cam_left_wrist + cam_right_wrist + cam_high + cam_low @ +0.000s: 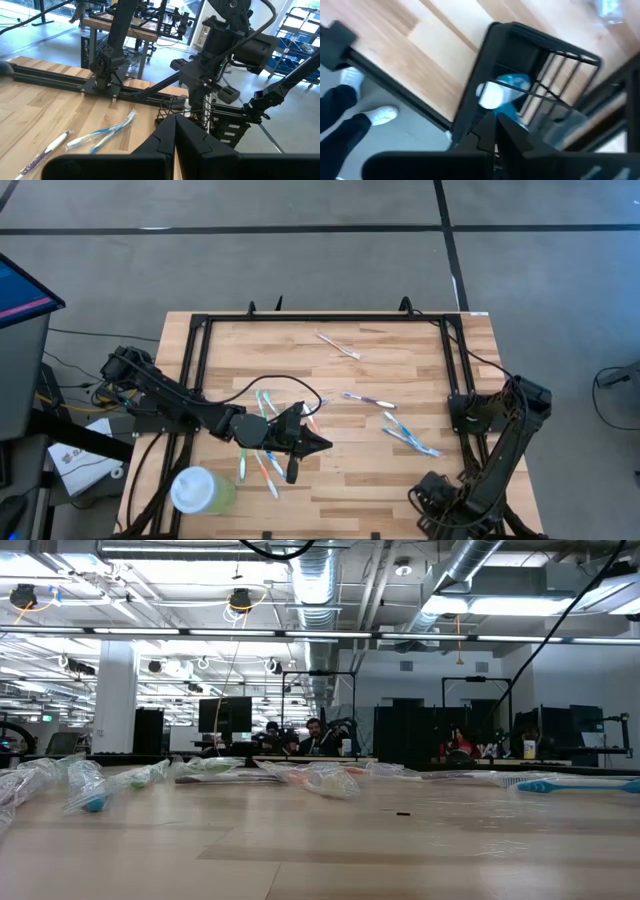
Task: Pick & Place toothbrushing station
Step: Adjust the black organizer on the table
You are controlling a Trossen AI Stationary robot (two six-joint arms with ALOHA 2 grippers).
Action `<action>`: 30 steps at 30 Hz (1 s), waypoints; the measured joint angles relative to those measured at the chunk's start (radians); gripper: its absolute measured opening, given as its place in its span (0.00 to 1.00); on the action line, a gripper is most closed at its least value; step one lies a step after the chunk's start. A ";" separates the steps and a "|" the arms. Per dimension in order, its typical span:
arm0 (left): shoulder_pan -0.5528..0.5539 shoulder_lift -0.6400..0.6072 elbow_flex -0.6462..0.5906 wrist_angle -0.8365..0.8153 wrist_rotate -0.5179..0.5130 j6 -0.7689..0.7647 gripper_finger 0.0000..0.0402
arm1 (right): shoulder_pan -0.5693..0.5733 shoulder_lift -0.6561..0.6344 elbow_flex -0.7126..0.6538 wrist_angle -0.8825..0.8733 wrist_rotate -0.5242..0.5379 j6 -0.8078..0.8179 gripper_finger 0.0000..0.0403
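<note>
The toothbrushing station (520,55), a small black wire holder, stands at the table's near right corner and also shows in the left wrist view (200,117). A blue tube with a round white cap (502,90) stands inside it. My right gripper (495,122) is shut and points down just over the station's top. In the high view the right arm (440,500) hides the station. My left gripper (318,444) is shut and empty, held level above the table's middle, facing the station. My right gripper comes at the station from above, its shut fingers (199,97) close over the wire top. Nothing shows between them. Whether they touch the wires or the tube I cannot tell.
Wrapped toothbrushes lie loose near the left gripper (262,435), right of the middle (410,438) and at the far side (338,345). A pale green cup with a white lid (200,490) stands at the near left corner. A person's white shoes (382,115) show on the floor beside the table.
</note>
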 joint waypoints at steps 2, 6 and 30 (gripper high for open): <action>0.000 0.000 0.000 0.000 0.000 0.000 0.00 | 0.000 0.000 0.000 0.017 0.012 0.000 0.01; 0.000 0.000 0.000 0.000 0.000 0.000 0.00 | 0.000 0.000 0.000 0.010 0.025 0.010 0.00; 0.014 0.000 0.000 0.000 0.000 -0.112 0.00 | -0.006 -0.001 -0.037 0.021 0.018 0.009 0.00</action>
